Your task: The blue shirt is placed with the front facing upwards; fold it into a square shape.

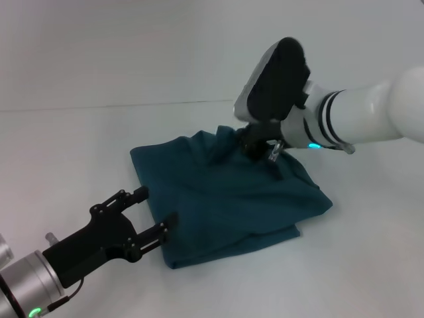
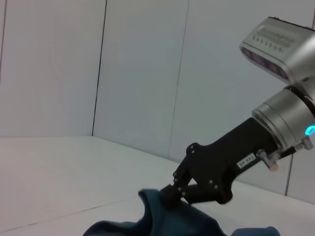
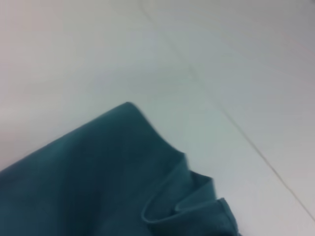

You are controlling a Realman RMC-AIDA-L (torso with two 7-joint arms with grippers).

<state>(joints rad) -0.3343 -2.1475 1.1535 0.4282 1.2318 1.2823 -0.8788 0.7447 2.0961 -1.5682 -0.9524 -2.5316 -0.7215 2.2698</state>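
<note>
From where I sat, the white table (image 1: 73, 139) filled pretty much the whole head view, with the blue shirt (image 1: 225, 199) bunched into a rough folded heap at the center of the frame. My right gripper (image 1: 257, 147) came in from the upper right and had its fingers pinched shut on the shirt's far edge. Lower left, the left gripper (image 1: 158, 211) sat with fingers spread wide, empty, right at the near-left edge.
</note>
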